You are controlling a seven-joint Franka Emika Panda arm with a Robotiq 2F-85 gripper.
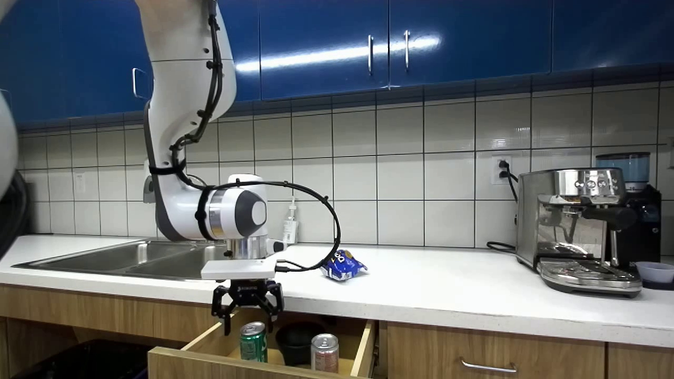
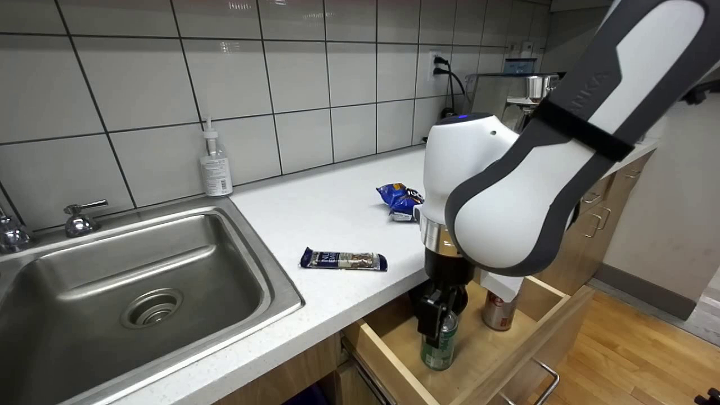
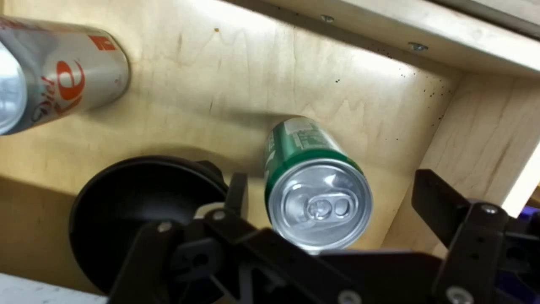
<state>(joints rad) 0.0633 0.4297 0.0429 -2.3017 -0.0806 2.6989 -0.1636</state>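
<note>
My gripper (image 1: 249, 326) is open above the pulled-out wooden drawer (image 1: 221, 364). In the wrist view its two black fingers (image 3: 332, 185) stand on either side of a green can (image 3: 322, 207), with gaps on both sides and nothing held. The green can stands upright in the drawer and shows in both exterior views (image 1: 253, 345) (image 2: 438, 353). A black bowl (image 3: 139, 198) lies beside it, close to one finger in the wrist view. A silver Diet Coke can (image 3: 80, 76) stands further along the drawer, also in both exterior views (image 1: 324, 353) (image 2: 499, 311).
The white counter edge (image 1: 447, 316) overhangs the drawer's back. On the counter are a blue snack bag (image 1: 345, 266), a wrapped bar (image 2: 344, 260), a soap bottle (image 2: 216, 169) and an espresso machine (image 1: 579, 231). A steel sink (image 2: 247, 230) is set in the counter.
</note>
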